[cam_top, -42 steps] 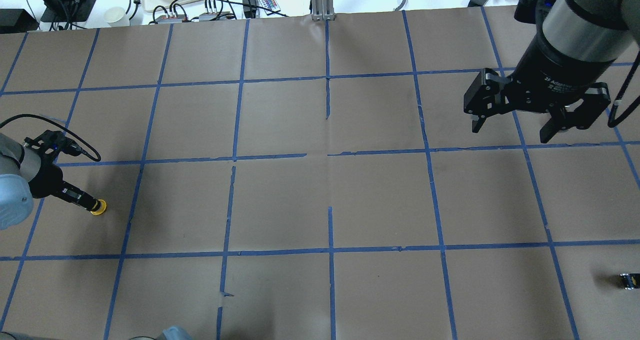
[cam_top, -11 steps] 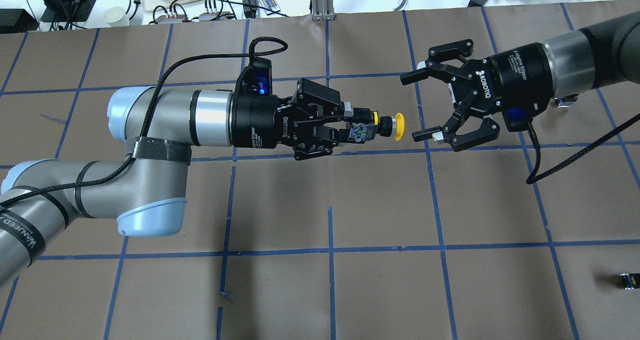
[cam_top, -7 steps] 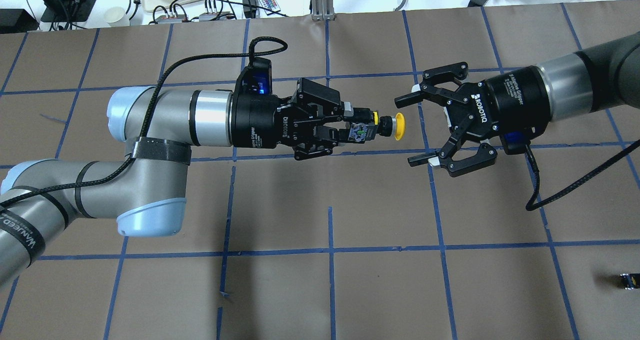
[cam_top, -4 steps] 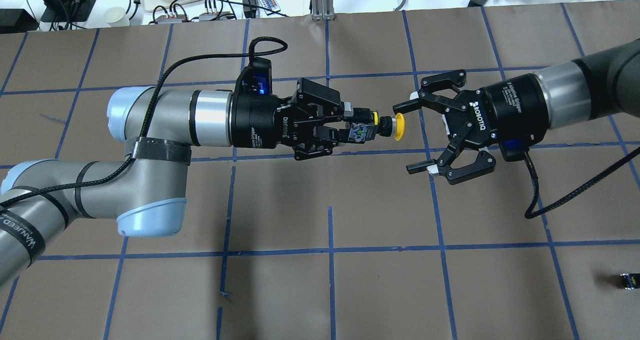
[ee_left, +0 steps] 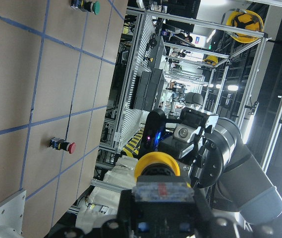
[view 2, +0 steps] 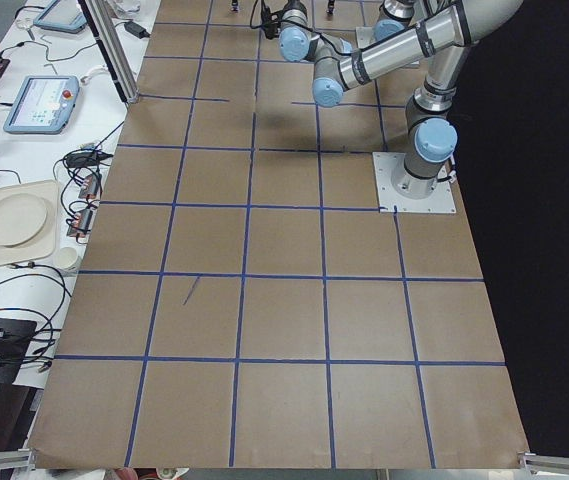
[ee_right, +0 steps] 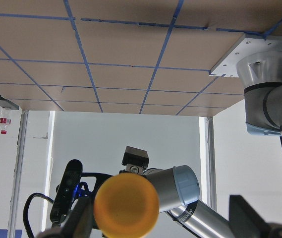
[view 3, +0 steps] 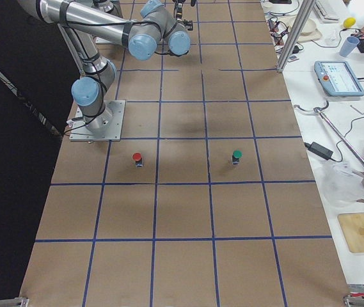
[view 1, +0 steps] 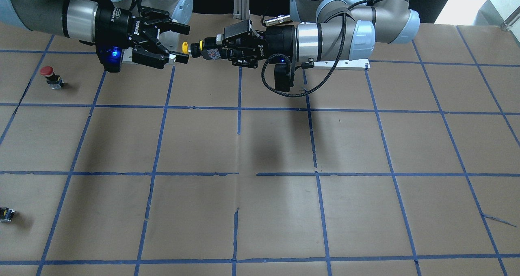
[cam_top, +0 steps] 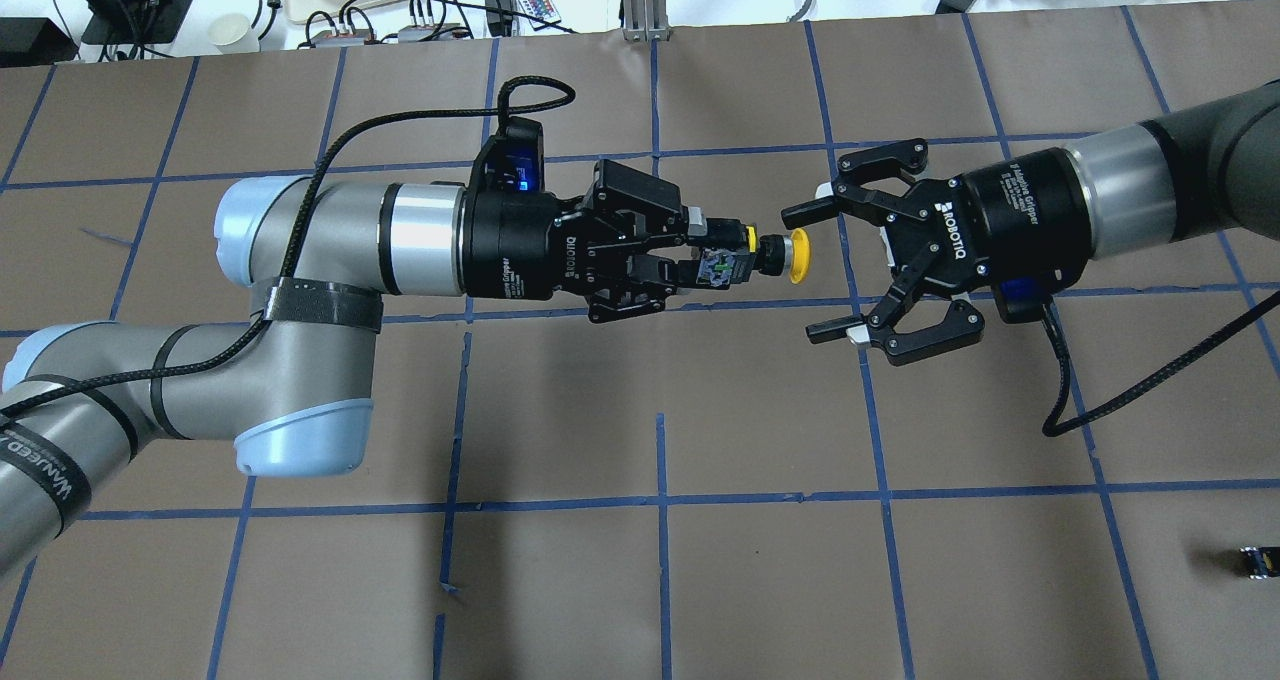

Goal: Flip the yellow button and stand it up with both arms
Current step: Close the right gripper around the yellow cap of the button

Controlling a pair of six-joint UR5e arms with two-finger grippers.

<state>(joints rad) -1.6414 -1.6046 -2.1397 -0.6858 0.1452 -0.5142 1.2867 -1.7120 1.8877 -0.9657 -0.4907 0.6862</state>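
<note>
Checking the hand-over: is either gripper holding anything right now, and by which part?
The left gripper holds the yellow button by its blocky body, cap toward the right gripper, which is open and holds nothing.

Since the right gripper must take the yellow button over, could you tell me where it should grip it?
Probably by the round cap, coming straight on from the cap end. The left gripper clamps the body of the yellow button, holding it level above the table, so only the cap, facing the open right gripper, is free.
</note>
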